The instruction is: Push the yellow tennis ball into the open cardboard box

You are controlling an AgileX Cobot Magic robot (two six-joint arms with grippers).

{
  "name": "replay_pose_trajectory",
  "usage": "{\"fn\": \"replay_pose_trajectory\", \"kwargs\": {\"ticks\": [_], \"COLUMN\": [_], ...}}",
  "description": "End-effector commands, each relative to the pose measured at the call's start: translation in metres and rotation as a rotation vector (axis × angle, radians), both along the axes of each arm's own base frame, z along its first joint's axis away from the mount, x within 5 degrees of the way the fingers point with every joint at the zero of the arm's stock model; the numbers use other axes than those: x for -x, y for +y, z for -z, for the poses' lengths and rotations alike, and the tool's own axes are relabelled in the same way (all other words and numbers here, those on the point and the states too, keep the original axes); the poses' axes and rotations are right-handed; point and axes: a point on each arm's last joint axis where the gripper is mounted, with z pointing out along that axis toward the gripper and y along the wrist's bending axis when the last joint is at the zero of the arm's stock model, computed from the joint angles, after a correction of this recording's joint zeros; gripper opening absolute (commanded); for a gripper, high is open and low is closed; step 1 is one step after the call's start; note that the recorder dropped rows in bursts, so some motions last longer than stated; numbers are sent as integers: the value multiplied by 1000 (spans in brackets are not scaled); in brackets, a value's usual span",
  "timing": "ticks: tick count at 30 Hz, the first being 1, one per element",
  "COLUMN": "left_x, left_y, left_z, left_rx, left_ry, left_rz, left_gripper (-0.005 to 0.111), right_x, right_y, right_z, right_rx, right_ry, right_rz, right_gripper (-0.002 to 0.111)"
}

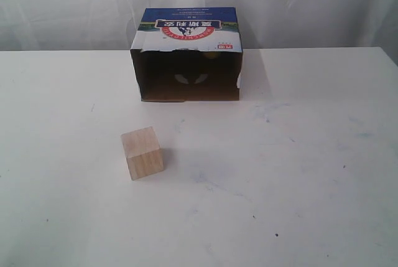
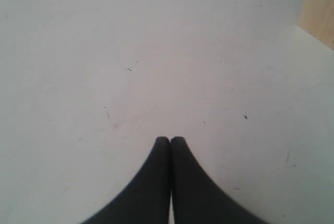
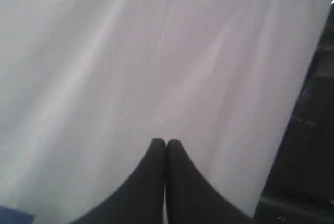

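Observation:
The open cardboard box [image 1: 186, 52] lies at the back of the white table, its dark opening facing the front and its blue-and-white printed side up. Deep inside, near the top of the opening, a dim yellowish patch [image 1: 211, 55] shows; I cannot tell whether it is the yellow tennis ball, which is nowhere else in view. Neither arm appears in the exterior view. In the left wrist view my left gripper [image 2: 170, 139] is shut and empty over bare table. My right gripper [image 3: 166, 141] is shut and empty, facing white curtain.
A pale wooden cube [image 1: 142, 152] stands on the table in front of the box, left of centre; its corner also shows as the cube [image 2: 318, 12] in the left wrist view. A dark frame [image 3: 308, 145] borders the right wrist view. A white curtain [image 1: 311, 5] hangs behind the table.

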Motion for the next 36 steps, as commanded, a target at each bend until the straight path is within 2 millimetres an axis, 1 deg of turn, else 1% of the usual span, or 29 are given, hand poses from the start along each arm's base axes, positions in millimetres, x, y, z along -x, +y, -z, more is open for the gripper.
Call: {"fn": "replay_pose_trajectory", "kwargs": {"ticks": [1,4,7,9,12,14,16,17,20,25,28,30,34,36], "left_x": [1,1,1,1,1,1,1,1,1,1,1,1,1,1], "left_y": [-1,-1,-1,-1,-1,-1,-1,-1,-1,-1,-1,-1,-1,-1], "left_z": [4,4,4,4,4,4,4,4,4,4,4,4,4,4], "left_rx": [9,9,9,9,9,9,9,9,9,9,9,9,9,9], "left_ry": [24,24,24,24,24,24,24,24,24,24,24,24,24,24], "left_rz": [6,6,6,6,6,6,6,6,6,6,6,6,6,6], "left_gripper": [0,0,0,0,0,0,0,0,0,0,0,0,0,0], "right_x": [29,56,87,110,151,171,182,183,176,153,134,120,98,89], "right_y": [-13,-16,-19,-20,-19,-16,-14,-13,-13,-14,-12,-10,-10,-12], "right_z": [-13,-17,-14,-7,10,19,26,29,34,52,68,84,122,144], "right_rx": [12,-14,-35,-63,-91,-87,-80,-79,-100,-182,-202,-264,-272,-244], "right_ry": [-129,-163,-157,-142,-182,-230,-274,-277,-252,-162,-144,-136,-74,-51], "right_rz": [100,161,231,279,316,318,312,310,291,234,173,100,77,96], "right_gripper": [0,0,0,0,0,0,0,0,0,0,0,0,0,0]}}
